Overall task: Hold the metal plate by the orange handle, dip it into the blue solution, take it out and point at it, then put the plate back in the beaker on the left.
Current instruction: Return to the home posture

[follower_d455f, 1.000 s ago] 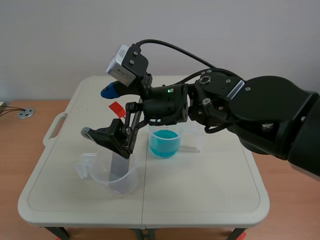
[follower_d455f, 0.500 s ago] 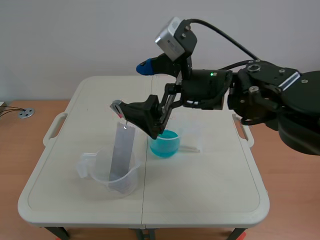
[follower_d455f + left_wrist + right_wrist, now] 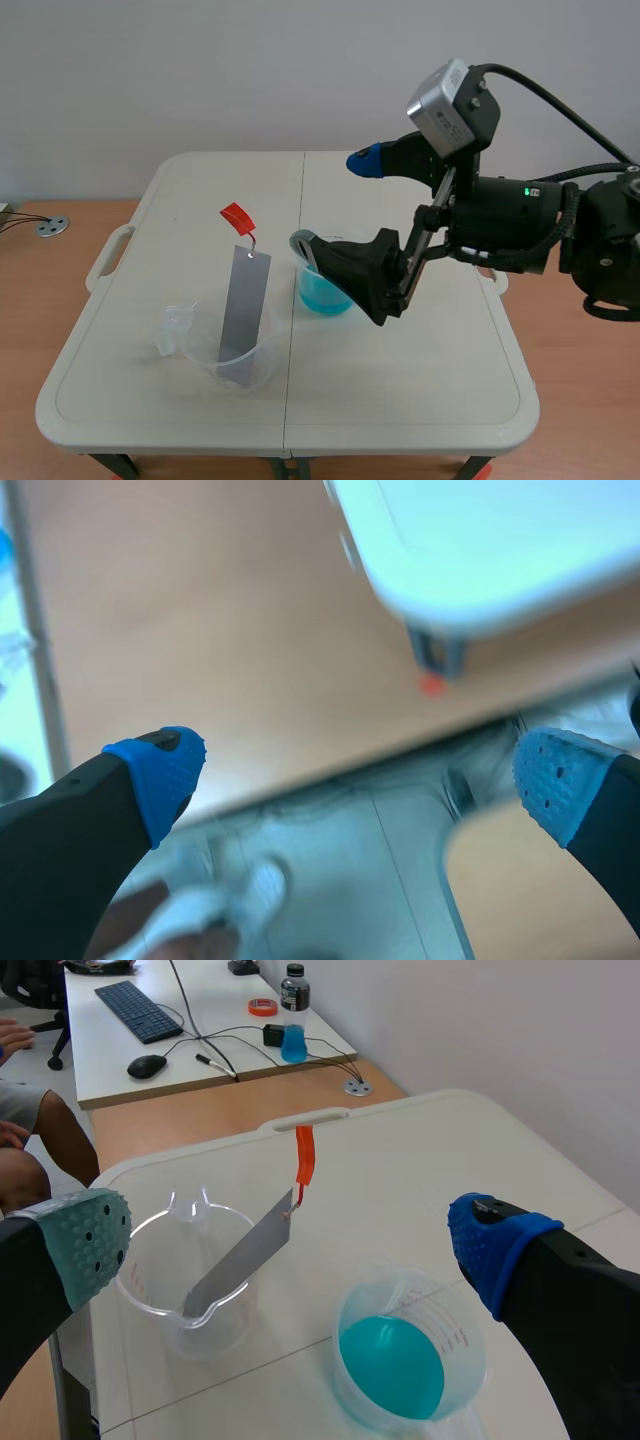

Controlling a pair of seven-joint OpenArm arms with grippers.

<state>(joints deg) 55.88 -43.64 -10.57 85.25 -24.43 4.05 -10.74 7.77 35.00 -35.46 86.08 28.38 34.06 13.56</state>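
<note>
The grey metal plate (image 3: 243,305) stands leaning in the clear beaker (image 3: 225,350) on the left of the table, its orange handle (image 3: 236,216) sticking up free. The beaker of blue solution (image 3: 325,290) sits at mid-table. My right gripper (image 3: 335,202) hangs open above and just right of that beaker, holding nothing. The right wrist view has the plate (image 3: 240,1257), handle (image 3: 304,1157) and blue beaker (image 3: 400,1360) ahead of the open right gripper (image 3: 290,1245). My left gripper (image 3: 360,770) is open over the floor beside a table corner (image 3: 480,540), out of the scene view.
The white folding table (image 3: 400,380) has a centre seam and side handles. A clear handle sticks out from the side of the blue beaker. Beyond the table stands a desk with a keyboard (image 3: 140,1010), and a seated person's leg (image 3: 20,1160) is near it.
My right arm has swung from the clear beaker up and to the right, past the blue beaker. The plate stays leaning in the clear beaker, free of the gripper.
</note>
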